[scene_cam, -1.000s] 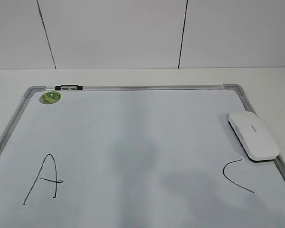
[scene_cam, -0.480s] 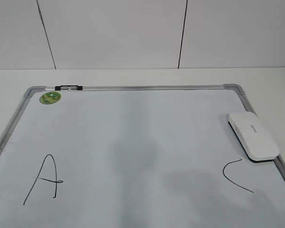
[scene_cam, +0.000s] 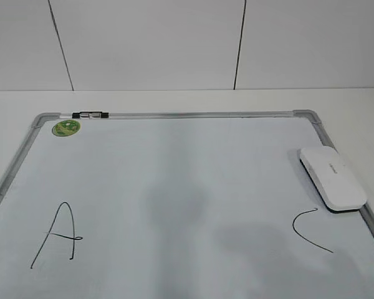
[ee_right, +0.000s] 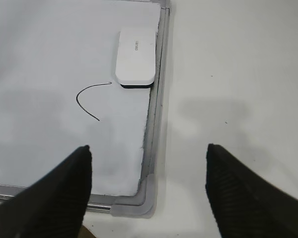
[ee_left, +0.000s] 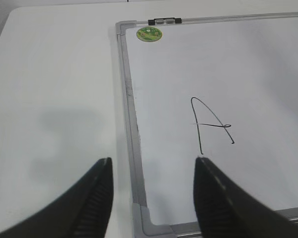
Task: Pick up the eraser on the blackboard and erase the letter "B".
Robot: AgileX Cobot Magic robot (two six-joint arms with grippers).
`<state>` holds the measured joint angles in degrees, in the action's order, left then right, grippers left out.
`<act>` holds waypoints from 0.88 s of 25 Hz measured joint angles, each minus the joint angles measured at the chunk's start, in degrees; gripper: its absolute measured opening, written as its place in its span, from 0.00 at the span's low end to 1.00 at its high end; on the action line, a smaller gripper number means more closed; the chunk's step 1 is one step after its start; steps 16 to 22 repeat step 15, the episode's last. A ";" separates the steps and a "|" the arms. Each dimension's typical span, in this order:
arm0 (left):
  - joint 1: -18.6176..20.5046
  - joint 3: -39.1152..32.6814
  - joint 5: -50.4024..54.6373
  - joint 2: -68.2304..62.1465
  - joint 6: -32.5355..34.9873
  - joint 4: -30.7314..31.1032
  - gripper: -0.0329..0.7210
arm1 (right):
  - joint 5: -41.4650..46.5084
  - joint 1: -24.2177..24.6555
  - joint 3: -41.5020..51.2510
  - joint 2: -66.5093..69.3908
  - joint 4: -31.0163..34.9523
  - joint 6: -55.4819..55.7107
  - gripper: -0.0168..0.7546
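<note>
The white eraser (scene_cam: 333, 178) lies on the whiteboard (scene_cam: 174, 162) at its right edge; it also shows in the right wrist view (ee_right: 135, 58). A black "A" (scene_cam: 55, 235) is at the board's left and a black "C" (scene_cam: 308, 229) at its right. No letter "B" shows between them; that area is bare. My left gripper (ee_left: 151, 168) is open and empty above the board's near left corner, near the "A" (ee_left: 211, 124). My right gripper (ee_right: 148, 156) is open and empty above the near right corner, well short of the eraser. Neither gripper shows in the exterior view.
A green round sticker (scene_cam: 66, 128) sits at the board's far left corner, next to a small black clip (scene_cam: 90, 114) on the grey frame. The board lies on a white table (scene_cam: 349, 106) in front of a white panelled wall.
The eraser stays in the same place between frames. Nothing has visibly changed.
</note>
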<state>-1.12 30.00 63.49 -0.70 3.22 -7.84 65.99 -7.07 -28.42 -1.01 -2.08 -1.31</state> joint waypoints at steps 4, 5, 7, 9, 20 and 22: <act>0.00 0.00 0.00 0.00 0.00 0.00 0.57 | 0.00 0.00 0.00 0.00 0.00 0.00 0.74; 0.00 0.00 0.00 0.00 0.00 0.00 0.57 | 0.00 0.00 0.00 0.00 0.00 0.00 0.74; 0.00 0.00 0.00 0.00 0.00 0.00 0.56 | 0.00 0.00 0.00 0.00 0.00 0.00 0.74; 0.00 0.00 0.00 0.00 0.00 0.00 0.54 | 0.00 0.00 0.00 0.00 0.00 0.00 0.74; 0.00 0.00 0.00 0.00 0.00 0.00 0.48 | 0.00 0.00 0.00 0.00 0.00 0.00 0.74; 0.00 0.00 0.00 0.00 0.00 0.00 0.48 | 0.00 0.00 0.00 0.00 0.00 0.00 0.74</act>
